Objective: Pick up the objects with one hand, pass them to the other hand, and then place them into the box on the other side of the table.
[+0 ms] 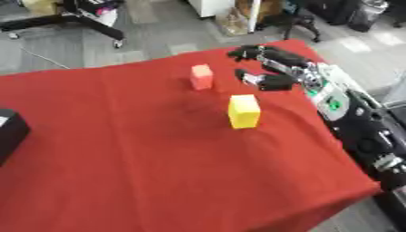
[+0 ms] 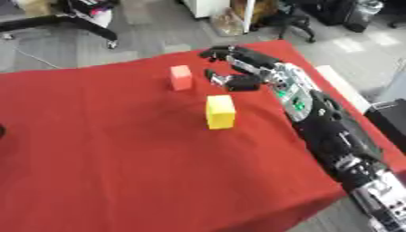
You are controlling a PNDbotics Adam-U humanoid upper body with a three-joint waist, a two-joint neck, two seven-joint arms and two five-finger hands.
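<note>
A small orange-red block [image 1: 201, 76] stands upright on the red tablecloth [image 1: 142, 149], toward the far side. A yellow block [image 1: 244, 111] stands nearer and a little to the right of it. My right hand [image 1: 269, 68] reaches in from the right, just right of the orange-red block, with its fingers spread toward it and its thumb below. It is open and holds nothing; a wide gap lies between it and the block. The left hand is out of sight.
A black box [image 1: 9, 131] sits at the table's left edge, partly cut off. Beyond the far edge are grey floor, a black stand base [image 1: 71, 20] and chairs. The table's right edge runs under my right forearm [image 2: 325, 122].
</note>
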